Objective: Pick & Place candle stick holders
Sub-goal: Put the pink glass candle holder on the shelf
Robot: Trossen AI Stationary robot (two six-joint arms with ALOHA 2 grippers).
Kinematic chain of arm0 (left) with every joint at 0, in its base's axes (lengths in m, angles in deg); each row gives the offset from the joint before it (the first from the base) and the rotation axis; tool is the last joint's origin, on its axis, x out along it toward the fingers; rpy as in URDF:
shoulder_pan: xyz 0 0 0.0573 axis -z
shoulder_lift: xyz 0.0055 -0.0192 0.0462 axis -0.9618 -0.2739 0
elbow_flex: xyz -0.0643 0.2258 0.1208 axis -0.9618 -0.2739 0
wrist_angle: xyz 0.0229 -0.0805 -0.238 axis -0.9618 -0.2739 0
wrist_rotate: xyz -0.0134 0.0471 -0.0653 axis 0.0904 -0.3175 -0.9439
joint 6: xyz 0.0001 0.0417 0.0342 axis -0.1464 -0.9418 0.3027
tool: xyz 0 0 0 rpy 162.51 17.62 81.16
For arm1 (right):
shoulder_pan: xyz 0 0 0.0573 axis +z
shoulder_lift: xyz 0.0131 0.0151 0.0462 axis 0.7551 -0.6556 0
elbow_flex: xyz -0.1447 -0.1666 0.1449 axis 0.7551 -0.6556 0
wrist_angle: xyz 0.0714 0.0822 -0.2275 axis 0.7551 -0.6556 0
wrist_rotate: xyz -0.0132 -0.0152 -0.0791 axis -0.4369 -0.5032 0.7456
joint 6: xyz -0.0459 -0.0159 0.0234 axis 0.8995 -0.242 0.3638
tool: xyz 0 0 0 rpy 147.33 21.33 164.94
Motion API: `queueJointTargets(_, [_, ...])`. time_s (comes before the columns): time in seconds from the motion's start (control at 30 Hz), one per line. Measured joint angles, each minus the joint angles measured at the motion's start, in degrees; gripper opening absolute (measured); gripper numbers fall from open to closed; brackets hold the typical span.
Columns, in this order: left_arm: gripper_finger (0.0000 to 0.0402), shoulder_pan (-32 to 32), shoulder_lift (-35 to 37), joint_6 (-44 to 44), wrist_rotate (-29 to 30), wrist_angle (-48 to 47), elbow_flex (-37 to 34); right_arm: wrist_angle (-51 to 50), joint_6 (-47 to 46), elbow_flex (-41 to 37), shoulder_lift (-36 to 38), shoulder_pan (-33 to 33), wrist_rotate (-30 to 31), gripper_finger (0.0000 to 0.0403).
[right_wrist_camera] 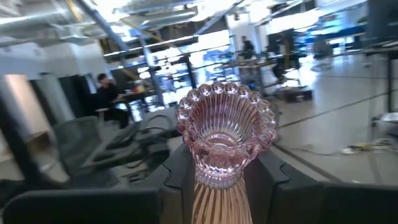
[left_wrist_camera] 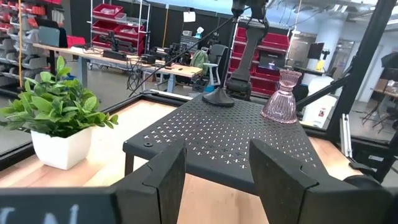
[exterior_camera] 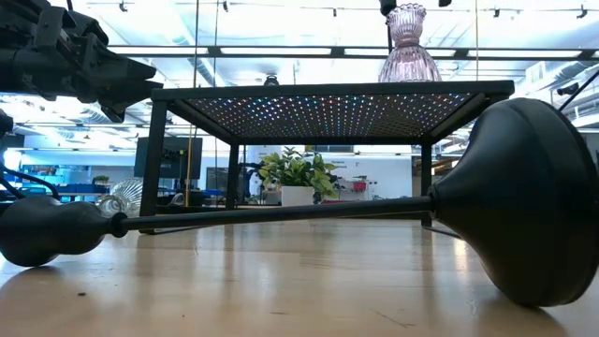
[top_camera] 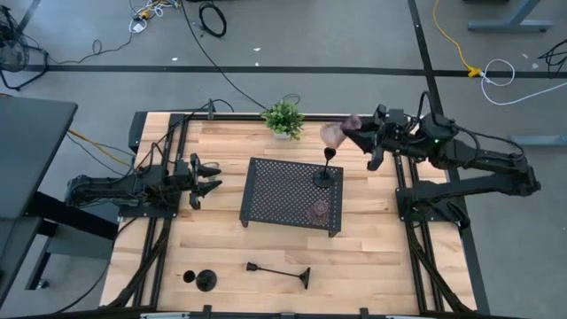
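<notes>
- The right end effector [top_camera: 354,136] is above the far edge of the table [top_camera: 372,257], near the tray's far right corner, clenched on a pink glass candle holder [right_wrist_camera: 226,132]; its two dark fingers [right_wrist_camera: 278,180] press the ribbed stem from both sides just below the scalloped rim.
- The left end effector [top_camera: 209,176] hovers left of the black perforated tray [top_camera: 279,190], fingers spread apart and grasping nothing.
- On the tray stand a tall black candlestick holder [top_camera: 326,174] near the far right corner and a second pink glass holder [top_camera: 316,210] near the right edge, closer to the front.
- A long black holder [top_camera: 282,271] lies on its side on the table in front of the tray.
- A short black holder [top_camera: 204,281] sits left of it.
- A small potted plant [top_camera: 283,118] stands at the table's far edge, behind the tray.
</notes>
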Motion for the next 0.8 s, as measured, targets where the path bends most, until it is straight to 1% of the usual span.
queueJointTargets(0.2, [0.0179,0.0,0.0,0.11,-0.02,0.24,0.0,3.43,0.01,0.0,-1.18,6.62,0.09,0.0091])
queueJointTargets(0.43, [0.0179,0.0,0.0,1.52,-1.56,0.51,-0.02,4.23,1.17,0.0,-4.41,13.08,4.44,0.0091])
queueJointTargets(0.8, [0.0179,0.02,0.0,1.55,-1.57,0.98,-0.02,8.44,1.54,0.0,-9.58,19.61,5.49,0.0091])
